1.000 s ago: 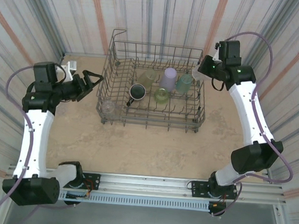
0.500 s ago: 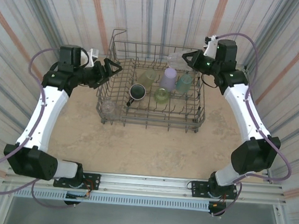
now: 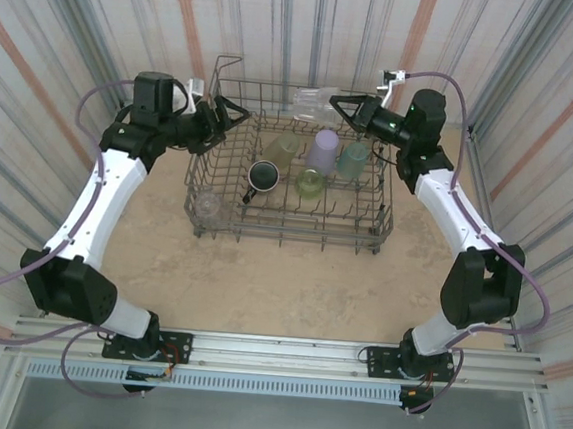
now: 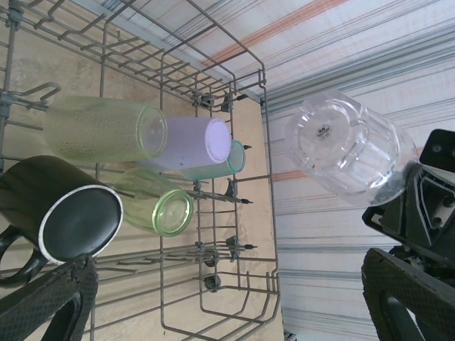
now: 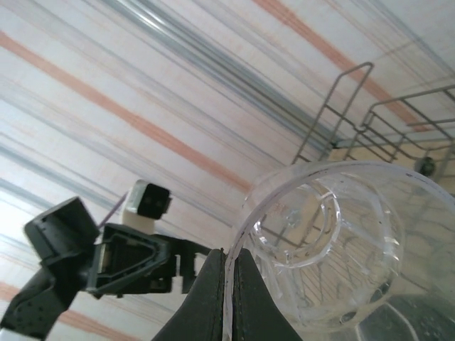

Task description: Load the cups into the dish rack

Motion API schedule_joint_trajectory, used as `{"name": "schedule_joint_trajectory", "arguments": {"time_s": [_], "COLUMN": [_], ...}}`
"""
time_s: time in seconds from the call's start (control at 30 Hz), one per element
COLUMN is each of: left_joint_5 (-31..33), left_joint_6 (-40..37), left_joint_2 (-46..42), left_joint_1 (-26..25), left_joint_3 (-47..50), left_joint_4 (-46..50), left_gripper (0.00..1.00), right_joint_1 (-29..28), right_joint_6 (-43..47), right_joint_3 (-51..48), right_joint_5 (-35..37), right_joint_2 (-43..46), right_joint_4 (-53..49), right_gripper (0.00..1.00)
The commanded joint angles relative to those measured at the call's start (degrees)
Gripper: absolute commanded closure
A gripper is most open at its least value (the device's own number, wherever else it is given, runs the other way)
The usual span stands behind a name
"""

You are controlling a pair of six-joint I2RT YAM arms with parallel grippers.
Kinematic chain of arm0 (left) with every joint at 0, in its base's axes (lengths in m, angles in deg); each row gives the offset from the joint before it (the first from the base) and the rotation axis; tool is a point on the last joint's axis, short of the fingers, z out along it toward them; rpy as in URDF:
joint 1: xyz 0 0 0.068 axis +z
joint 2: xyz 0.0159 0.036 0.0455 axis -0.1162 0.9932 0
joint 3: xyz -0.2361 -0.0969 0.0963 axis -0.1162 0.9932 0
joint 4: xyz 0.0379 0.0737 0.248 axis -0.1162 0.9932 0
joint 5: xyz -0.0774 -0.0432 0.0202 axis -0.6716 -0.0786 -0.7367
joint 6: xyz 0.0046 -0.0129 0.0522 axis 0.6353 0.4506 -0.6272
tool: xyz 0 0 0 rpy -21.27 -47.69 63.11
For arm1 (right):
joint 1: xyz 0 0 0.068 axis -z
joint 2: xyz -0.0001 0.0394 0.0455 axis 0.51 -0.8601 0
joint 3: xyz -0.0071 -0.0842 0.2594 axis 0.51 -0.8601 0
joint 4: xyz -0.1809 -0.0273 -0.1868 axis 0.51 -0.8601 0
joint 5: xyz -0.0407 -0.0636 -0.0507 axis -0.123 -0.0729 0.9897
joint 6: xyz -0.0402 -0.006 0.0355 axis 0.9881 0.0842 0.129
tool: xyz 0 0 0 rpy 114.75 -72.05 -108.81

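Observation:
The grey wire dish rack (image 3: 285,236) stands mid-table. Inside it are a dark mug (image 3: 262,176) and olive-yellow (image 3: 282,151), lavender (image 3: 324,150), teal (image 3: 352,160) and green (image 3: 310,183) cups. A clear cup (image 3: 207,206) is at its front left corner. My right gripper (image 3: 338,105) is shut on the rim of another clear cup (image 3: 311,101), held on its side above the rack's far rim. The right wrist view shows the fingers (image 5: 213,298) pinching that rim (image 5: 334,249). My left gripper (image 3: 233,119) hangs open over the rack's far left corner, facing that cup (image 4: 348,149).
Striped walls close in the table at the back and on both sides. Bare tan tabletop (image 3: 260,283) lies between the rack and the arm bases. In the left wrist view the rack's tines and far wall (image 4: 234,284) lie ahead of my open fingers (image 4: 50,305).
My right gripper carried the clear cup leftward from the rack's right side to above its far rim. My left arm swung up and right to the rack's far left corner, still open.

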Motion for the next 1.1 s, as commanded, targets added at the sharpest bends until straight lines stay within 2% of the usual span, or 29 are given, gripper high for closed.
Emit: {"name": "schedule_joint_trajectory", "arguments": {"time_s": [0.0,0.17,0.53,0.83,1.07], "left_joint_5": [0.11,-0.73,-0.43,0.18,0.29], "left_joint_6": [2.22,5.78,10.39,12.28,13.22], "left_joint_2": [1.3,1.97,3.26,3.53,2.68], "left_joint_1": [-1.1,-2.45,-4.93,-6.0,-6.24], "left_joint_3": [-2.82,-2.28,-1.41,-0.34,1.06], "left_joint_4": [-2.35,-8.43,-14.12,-16.04,-17.08], "left_gripper": [0.01,0.01,0.01,0.01,0.01], "right_joint_1": [-1.25,-2.88,-5.54,-8.46,-9.71], "right_joint_6": [-6.05,-10.59,-16.99,-18.61,-23.17], "right_joint_3": [-0.71,-2.11,-1.95,-2.07,-3.59], "right_joint_5": [-2.5,-2.15,-1.43,0.87,2.72], "right_joint_2": [-1.4,-3.15,-6.93,-8.08,-9.06], "right_joint_4": [12.31,18.9,27.32,30.84,37.62], "right_gripper": [1.0,1.0,1.0,1.0,1.0]}}
